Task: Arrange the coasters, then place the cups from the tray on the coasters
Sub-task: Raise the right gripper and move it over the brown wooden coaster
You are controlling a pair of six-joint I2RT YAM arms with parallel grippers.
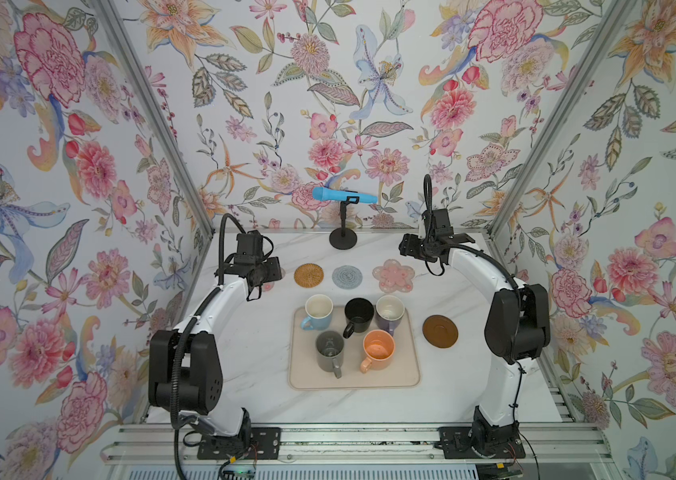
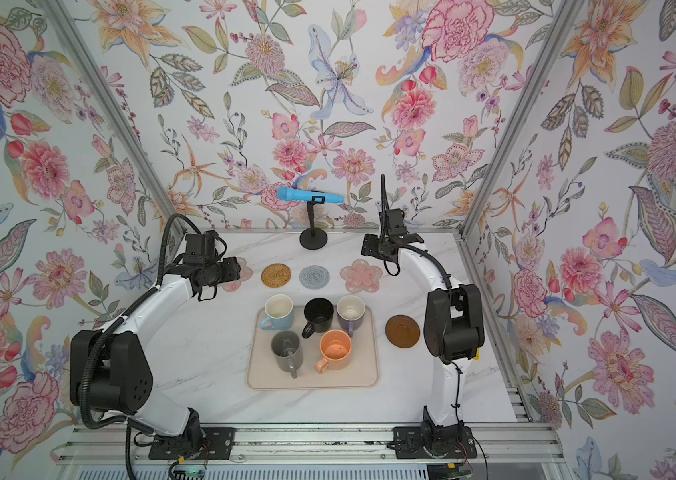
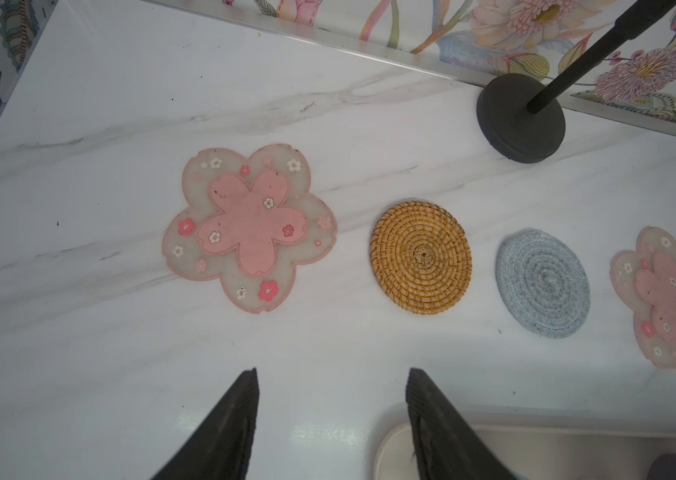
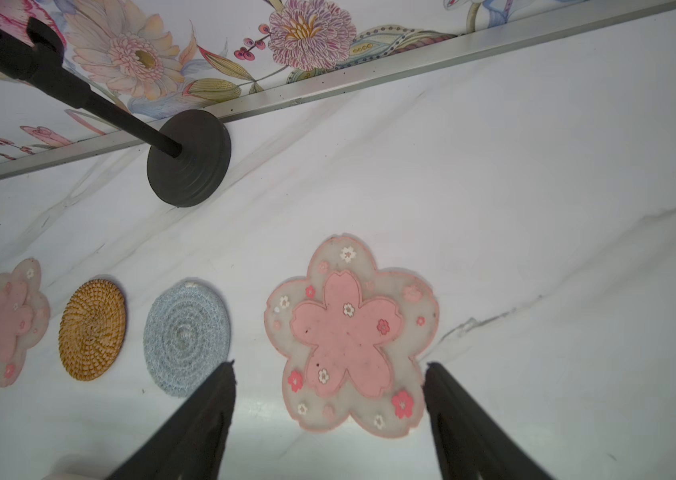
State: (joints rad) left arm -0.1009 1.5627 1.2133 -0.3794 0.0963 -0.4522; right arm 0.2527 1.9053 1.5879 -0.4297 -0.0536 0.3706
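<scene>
Presently, both the left gripper (image 3: 331,372) and right gripper (image 4: 330,364) hover empty with jaws apart near four lined-up coasters (image 1: 347,276), the brown coaster (image 1: 440,331) lying apart beside the tray (image 1: 402,370), whose five crowded cups (image 1: 359,316) risk being knocked during picking.

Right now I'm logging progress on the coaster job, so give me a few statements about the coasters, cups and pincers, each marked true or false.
The orange cup stands on the tray. True.
The dark brown coaster lies in the row with the other coasters. False: it lies alone beside the tray.
The grey-blue coaster lies between the rattan coaster and a pink flower coaster. True.
The left pincer grips the rattan coaster. False: it is open and empty.
The right pincer is open. True.
</scene>
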